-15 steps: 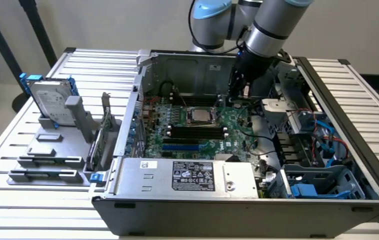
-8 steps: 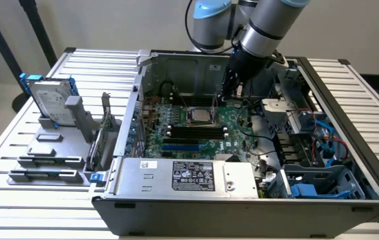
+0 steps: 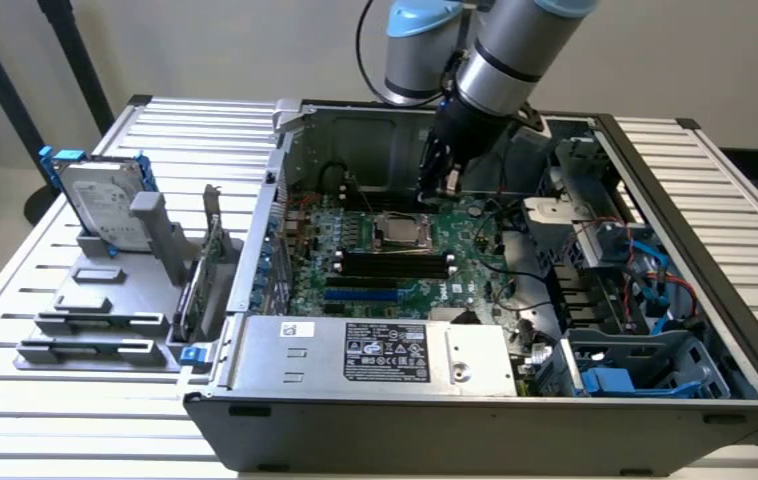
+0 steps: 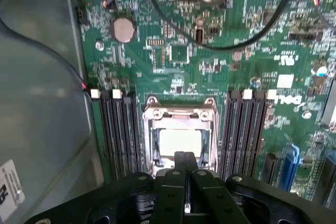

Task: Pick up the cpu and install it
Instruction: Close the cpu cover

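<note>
While my gripper [image 4: 184, 157] is pinched fully closed on nothing, fingertip against fingertip, the chip [image 4: 180, 141] lies just past and below my tips. It sits flat inside the metal frame of its socket [image 4: 180, 113] on the green board [image 4: 178, 51]. It is square, so it offers no long side to line up with, and its edges look roughly square to my closing line. Rows of black memory slots [image 4: 118, 129] flank it to either side of my jaws. My wrist view gives that close lineup, with my tips almost over the near edge of the chip. The exterior view adds height: there my gripper [image 3: 442, 185] hangs inside the open computer case [image 3: 352, 440], above the board and, I judge, apart from the chip [image 3: 399, 233] rather than touching it
</note>
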`<state>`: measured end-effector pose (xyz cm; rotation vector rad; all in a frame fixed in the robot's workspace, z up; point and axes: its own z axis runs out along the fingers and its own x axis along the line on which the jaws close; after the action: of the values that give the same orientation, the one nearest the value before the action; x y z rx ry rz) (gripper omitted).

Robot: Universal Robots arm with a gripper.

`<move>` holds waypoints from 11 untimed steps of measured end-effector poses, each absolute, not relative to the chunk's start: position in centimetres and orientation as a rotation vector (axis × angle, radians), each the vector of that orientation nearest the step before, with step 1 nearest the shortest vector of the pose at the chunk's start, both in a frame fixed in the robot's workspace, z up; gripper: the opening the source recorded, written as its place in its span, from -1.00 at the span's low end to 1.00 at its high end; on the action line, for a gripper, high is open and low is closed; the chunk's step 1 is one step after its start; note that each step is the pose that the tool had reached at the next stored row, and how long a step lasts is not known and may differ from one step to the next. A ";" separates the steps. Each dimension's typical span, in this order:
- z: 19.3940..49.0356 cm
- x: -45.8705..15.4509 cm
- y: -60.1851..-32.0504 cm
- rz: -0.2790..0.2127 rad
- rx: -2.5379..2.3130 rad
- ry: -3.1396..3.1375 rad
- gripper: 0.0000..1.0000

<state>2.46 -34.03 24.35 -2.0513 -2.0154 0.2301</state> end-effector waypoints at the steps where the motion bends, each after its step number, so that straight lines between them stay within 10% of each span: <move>1: 24.3 2.2 -34.0 0.234 -2.050 -2.014 -0.79; 11: 23.5 -0.2 -34.1 0.254 -2.034 -2.008 -0.79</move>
<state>-0.18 -34.05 23.53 -2.0336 -2.0080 0.2542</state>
